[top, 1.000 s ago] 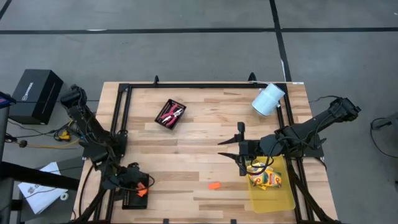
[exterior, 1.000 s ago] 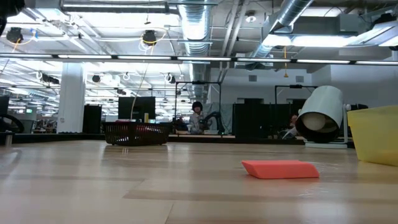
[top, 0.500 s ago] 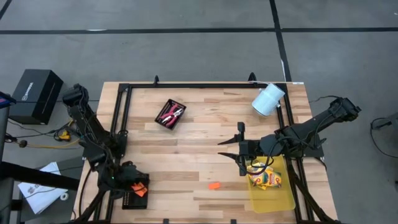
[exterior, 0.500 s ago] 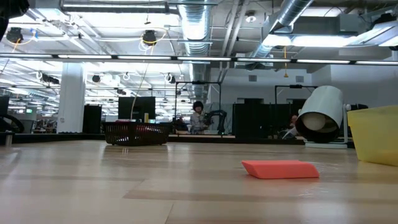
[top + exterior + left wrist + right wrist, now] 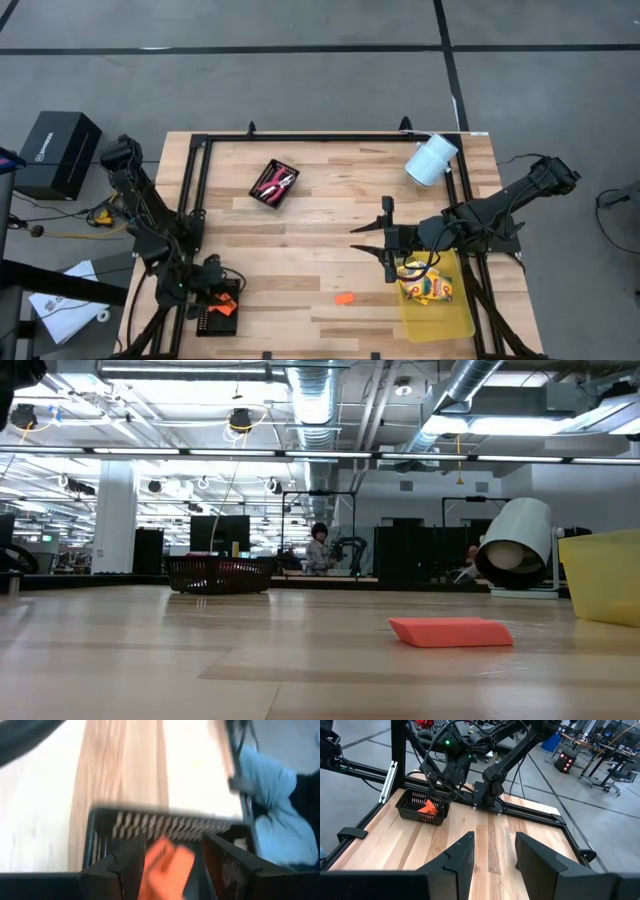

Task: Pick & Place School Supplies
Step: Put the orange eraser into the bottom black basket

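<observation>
At the table's near left stands a black mesh tray (image 5: 203, 322) with orange stubby pieces (image 5: 165, 865) lying in it. My left gripper (image 5: 172, 870) hangs open just above them, one finger on either side, touching nothing that I can see. One more orange piece (image 5: 345, 298) lies flat on the wood near the front middle. Yellow crayon boxes (image 5: 428, 288) lie in the translucent yellow bin (image 5: 450, 322) at the near right. Red-handled pliers (image 5: 275, 182) lie in a second black tray (image 5: 262, 198) at the far middle. My right gripper (image 5: 495, 860) waits open, high over the table's middle right.
A white lamp stands at the far right corner. A black frame (image 5: 300, 138) runs along the table's far and side edges. Bare wood lies between the two arms. The room behind holds desks and a person.
My left gripper has stayed over the near-left tray while its wrist has turned a little. The orange pieces in that tray lie slightly otherwise than a second ago.
</observation>
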